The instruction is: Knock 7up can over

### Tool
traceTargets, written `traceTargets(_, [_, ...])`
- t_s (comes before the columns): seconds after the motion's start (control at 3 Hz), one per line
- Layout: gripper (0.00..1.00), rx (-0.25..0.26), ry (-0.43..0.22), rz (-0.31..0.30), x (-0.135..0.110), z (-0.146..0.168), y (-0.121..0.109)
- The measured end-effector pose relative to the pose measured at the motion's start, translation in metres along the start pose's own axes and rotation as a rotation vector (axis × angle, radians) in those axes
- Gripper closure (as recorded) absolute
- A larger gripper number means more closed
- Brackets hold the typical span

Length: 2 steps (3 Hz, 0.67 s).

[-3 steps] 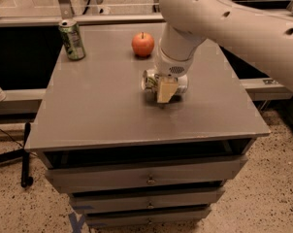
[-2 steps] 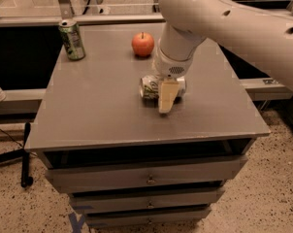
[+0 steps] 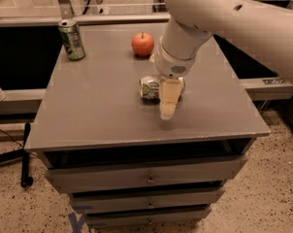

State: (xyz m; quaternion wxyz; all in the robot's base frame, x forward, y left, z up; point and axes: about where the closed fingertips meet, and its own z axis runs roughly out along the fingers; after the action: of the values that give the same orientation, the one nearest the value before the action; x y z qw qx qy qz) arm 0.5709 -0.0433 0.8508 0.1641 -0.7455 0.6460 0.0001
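The 7up can (image 3: 150, 88), white and silver with green lettering, lies on its side near the middle of the grey cabinet top (image 3: 98, 110). Its right part is hidden behind my gripper. My gripper (image 3: 168, 103) hangs from the white arm, pointing down, and sits right against the can's right side, reaching a little in front of it toward the near edge.
A darker green can (image 3: 72, 39) stands upright at the back left corner. A red apple (image 3: 142, 44) sits at the back middle, just behind the arm. The cabinet has drawers (image 3: 146, 176) below, and a light grey rail runs along the left and right.
The 7up can is still lying on its side. My gripper has moved toward the near edge beside it.
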Motion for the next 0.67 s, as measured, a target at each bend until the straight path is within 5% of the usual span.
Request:
traceTargets(0.33, [0.0,0.021,-0.096,0.075,0.02,-0.018,0.003])
traceTargets(0.67, [0.0,0.066,-0.236,0.224,0.066,-0.048,0.015])
